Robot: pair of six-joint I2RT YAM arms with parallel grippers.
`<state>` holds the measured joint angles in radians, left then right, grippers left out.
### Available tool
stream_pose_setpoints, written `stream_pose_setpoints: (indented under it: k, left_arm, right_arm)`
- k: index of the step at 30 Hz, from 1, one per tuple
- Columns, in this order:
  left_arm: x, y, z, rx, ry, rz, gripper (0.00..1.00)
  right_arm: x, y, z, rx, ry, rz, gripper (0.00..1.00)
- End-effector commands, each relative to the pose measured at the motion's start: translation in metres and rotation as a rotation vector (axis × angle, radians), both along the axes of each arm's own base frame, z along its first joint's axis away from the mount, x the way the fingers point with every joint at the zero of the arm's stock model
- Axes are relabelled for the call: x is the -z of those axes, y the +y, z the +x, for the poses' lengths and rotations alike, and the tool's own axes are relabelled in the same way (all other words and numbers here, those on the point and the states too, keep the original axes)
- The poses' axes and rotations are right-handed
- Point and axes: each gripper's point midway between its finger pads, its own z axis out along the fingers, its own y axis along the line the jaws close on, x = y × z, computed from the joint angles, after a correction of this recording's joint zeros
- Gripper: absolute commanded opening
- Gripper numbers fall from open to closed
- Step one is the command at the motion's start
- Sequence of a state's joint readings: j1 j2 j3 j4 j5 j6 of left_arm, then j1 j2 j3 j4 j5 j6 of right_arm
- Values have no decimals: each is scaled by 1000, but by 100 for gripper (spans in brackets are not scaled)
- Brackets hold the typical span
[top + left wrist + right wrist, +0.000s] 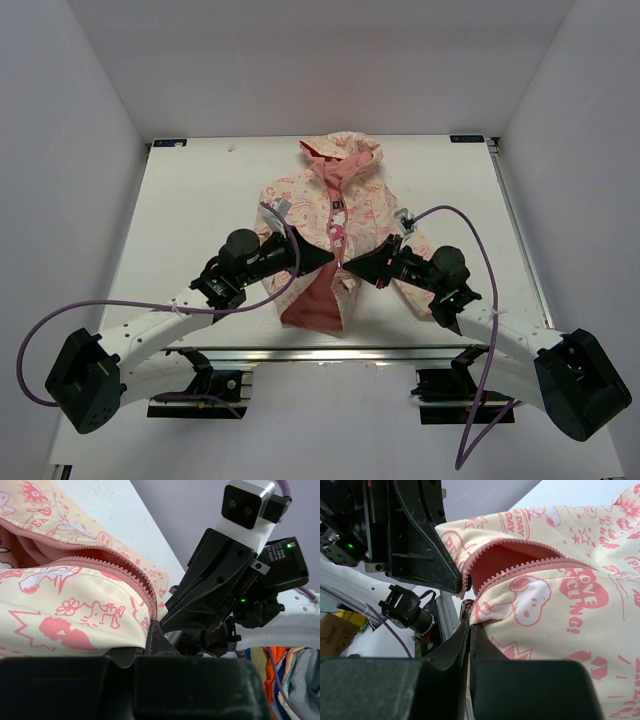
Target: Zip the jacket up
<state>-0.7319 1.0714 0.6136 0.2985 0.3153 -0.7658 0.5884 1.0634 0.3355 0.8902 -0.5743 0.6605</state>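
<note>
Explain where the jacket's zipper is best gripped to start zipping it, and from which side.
Grip the zipper strips at their bottom ends, coming in from the near, hem side. The jacket lies flat with its hood at the far edge, and its front gapes open toward the hem.

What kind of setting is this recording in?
Probably a lab test cell: white table boxed in by plain white walls, left arm and right arm mounted at its near edge, one jacket laid out.

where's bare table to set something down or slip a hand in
Free: table left of the jacket, table right of it, both far corners beside the hood. Crowded: near middle, where left gripper and right gripper meet at the zipper.
</note>
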Motion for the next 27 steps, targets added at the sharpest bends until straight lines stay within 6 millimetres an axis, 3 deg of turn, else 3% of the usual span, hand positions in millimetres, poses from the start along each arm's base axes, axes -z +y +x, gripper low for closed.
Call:
stream_pose_setpoints:
  k: [1, 27]
  left_arm:
    - [-22, 0, -7, 26, -42, -83, 0]
    - [-31, 3, 1, -39, -37, -210, 0]
  right_arm:
    - [-35, 0, 4, 11, -96, 87, 0]
    - [-44, 2, 0, -18, -88, 143, 0]
